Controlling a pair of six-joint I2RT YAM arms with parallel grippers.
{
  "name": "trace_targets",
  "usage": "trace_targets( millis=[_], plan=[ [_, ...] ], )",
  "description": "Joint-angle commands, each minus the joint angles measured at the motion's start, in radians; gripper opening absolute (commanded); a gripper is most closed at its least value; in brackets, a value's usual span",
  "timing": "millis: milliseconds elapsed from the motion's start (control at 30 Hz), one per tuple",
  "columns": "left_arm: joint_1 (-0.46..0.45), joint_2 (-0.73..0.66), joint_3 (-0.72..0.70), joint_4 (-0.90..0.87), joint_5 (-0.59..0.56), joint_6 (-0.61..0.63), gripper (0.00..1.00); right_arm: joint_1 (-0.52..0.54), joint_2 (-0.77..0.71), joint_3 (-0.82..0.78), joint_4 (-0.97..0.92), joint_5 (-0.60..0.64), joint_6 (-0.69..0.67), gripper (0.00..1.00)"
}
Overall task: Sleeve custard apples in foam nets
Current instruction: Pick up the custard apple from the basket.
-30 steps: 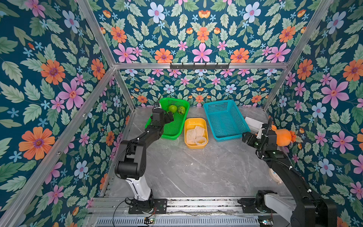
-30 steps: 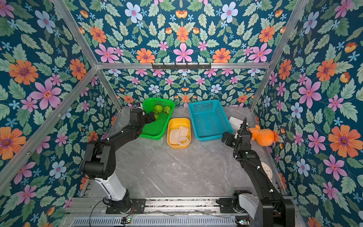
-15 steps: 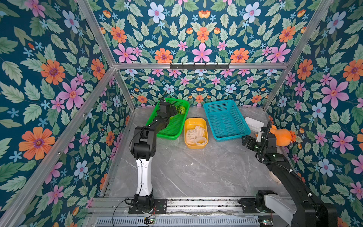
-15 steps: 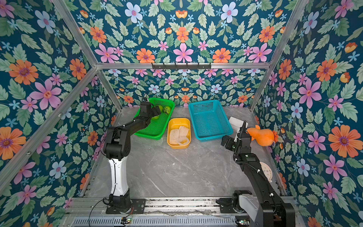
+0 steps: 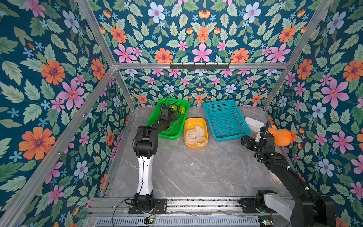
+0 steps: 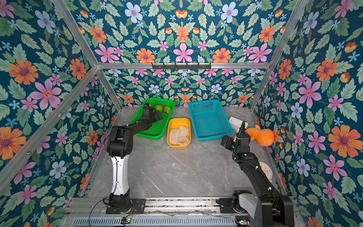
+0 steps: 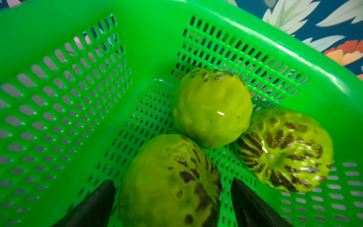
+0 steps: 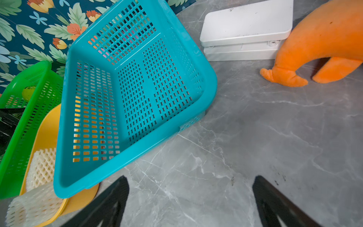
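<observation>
Left gripper (image 7: pixel 172 183) released, jaws straddling the nearest of three custard apples (image 7: pixel 212 110) at the far end of the green basket (image 7: pixel 78 59); foam nets (image 5: pixel 196 134) in the yellow tray (image 5: pixel 189 122) to its right; right gripper (image 8: pixel 190 178) released over the worktop (image 8: pixel 255 127).

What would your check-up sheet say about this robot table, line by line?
Surface: grey marble table, a few dark smudges.
Job's things: three fruits in the green basket; foam nets in the yellow tub; blue basket empty.
Clutter: orange plush toy, white box, round clock.
Claws: left claw open, straddling the nearest fruit; right claw open above bare table.
Cables: black wire by the left arm's base.
Surroundings: flowered walls, metal frame.
</observation>
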Motion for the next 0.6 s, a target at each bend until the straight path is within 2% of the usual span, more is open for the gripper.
trace_targets(
  millis=[0, 167, 233, 333, 467, 567],
  plan=[
    [0.004, 0.018, 0.042, -0.003, 0.007, 0.022, 0.95, 0.0, 0.009, 0.002, 0.048, -0.018, 0.019, 0.99],
    [0.008, 0.064, 0.121, -0.055, 0.02, 0.052, 0.85, 0.0, 0.054, 0.017, 0.048, -0.059, 0.029, 0.99],
    [0.007, 0.061, 0.116, -0.057, 0.021, 0.061, 0.84, 0.001, 0.062, 0.015, 0.052, -0.053, 0.043, 0.99],
    [0.007, 0.05, 0.093, -0.048, 0.024, 0.071, 0.75, 0.001, 0.061, 0.0, 0.088, -0.035, 0.076, 0.99],
    [0.007, 0.032, 0.069, -0.041, 0.026, 0.08, 0.75, 0.0, 0.056, -0.002, 0.106, -0.032, 0.1, 0.99],
    [0.007, 0.027, 0.059, -0.046, 0.037, 0.078, 0.8, 0.001, 0.052, 0.003, 0.106, -0.035, 0.109, 0.99]
  ],
)
